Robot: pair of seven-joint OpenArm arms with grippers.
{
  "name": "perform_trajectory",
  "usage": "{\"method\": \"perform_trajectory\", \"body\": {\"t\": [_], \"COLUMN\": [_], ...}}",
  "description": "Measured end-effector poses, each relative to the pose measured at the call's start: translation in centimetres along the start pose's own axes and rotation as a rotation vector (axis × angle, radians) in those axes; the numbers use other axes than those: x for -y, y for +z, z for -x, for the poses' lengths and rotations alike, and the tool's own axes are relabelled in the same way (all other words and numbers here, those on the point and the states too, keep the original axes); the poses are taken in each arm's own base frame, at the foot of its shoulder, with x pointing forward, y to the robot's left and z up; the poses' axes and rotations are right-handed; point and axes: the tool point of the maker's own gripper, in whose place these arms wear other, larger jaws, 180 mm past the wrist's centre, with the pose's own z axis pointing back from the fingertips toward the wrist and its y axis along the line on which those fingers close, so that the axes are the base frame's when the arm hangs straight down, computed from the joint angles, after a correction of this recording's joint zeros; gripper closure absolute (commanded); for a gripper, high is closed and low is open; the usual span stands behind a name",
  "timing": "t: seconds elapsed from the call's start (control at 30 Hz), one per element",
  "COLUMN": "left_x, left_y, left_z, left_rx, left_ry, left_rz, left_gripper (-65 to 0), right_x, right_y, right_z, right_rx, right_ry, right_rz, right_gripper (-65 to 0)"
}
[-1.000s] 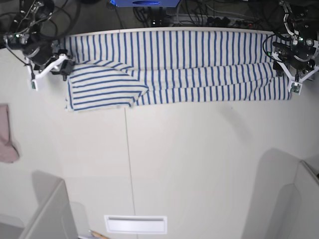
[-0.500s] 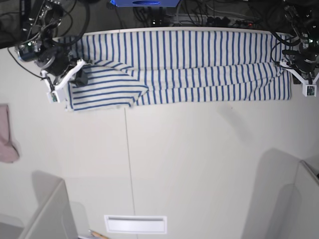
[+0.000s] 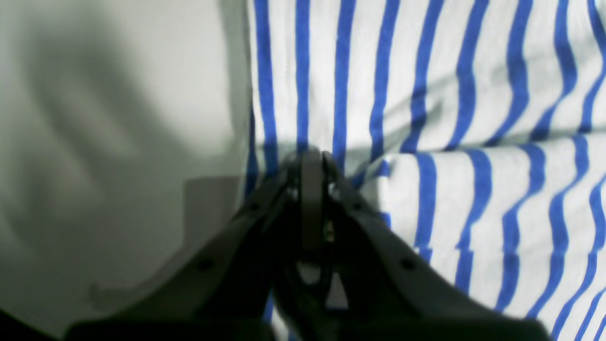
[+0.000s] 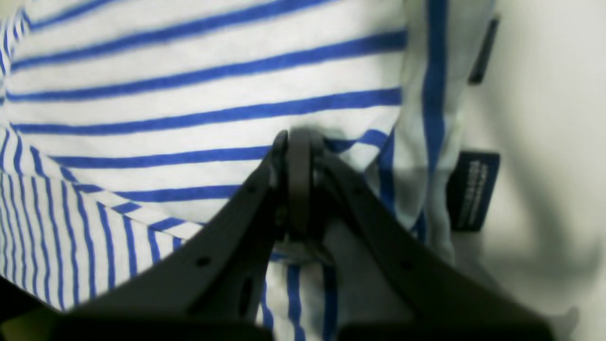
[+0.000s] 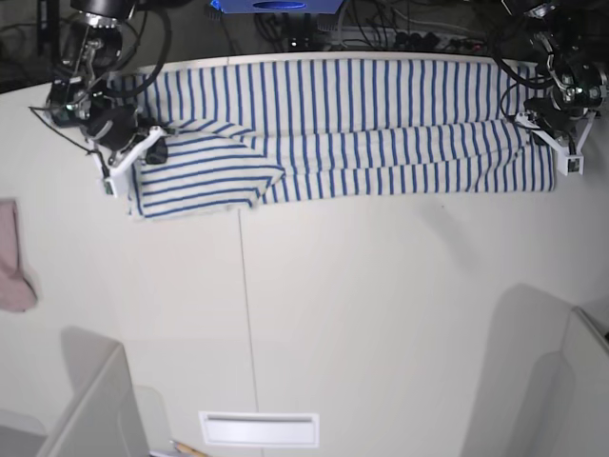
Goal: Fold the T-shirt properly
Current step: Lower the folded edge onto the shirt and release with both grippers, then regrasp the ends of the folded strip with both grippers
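Both grippers pinched on the striped T-shirt's ends

Wrist views are blurred; fingertips are buried in fabric. A pink cloth (image 5: 13,262) is cut off at the table (image 5: 381,314) edge. The T-shirt (image 5: 352,124) lies folded lengthwise along the far edge; left gripper (image 3: 310,163) and right gripper (image 4: 298,142) each clamp a fold of it.

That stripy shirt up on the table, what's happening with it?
Two robot arms are partway through folding the T-shirt, which lies in a long band along the far edge of the table. The right end effector is shut on the cloth at the end with the folded-in sleeve, near the dark neck label. The left end effector is shut on the opposite end. A pink cloth lies off to the side, untouched.
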Motion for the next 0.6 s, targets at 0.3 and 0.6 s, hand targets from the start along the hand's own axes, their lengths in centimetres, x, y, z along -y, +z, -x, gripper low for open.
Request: {"method": "perform_trajectory", "body": {"t": [0.3, 0.6], "left_x": [1.5, 2.7], "left_y": [-4.2, -5.2], "left_z": [-5.6, -9.5], "left_rx": [0.044, 0.038], "left_ry": [-0.013, -0.020], "left_rz": [-0.019, -0.028], "left_gripper": [0.0, 0.0], "right_x": [1.1, 2.3], "right_y": [-2.3, -3.1], "right_z": [-4.0, -7.7], "right_rx": [0.032, 0.013], "right_ry": [0.010, 0.067], "right_rz": [0.031, 0.114], "right_gripper": [0.0, 0.0]}}
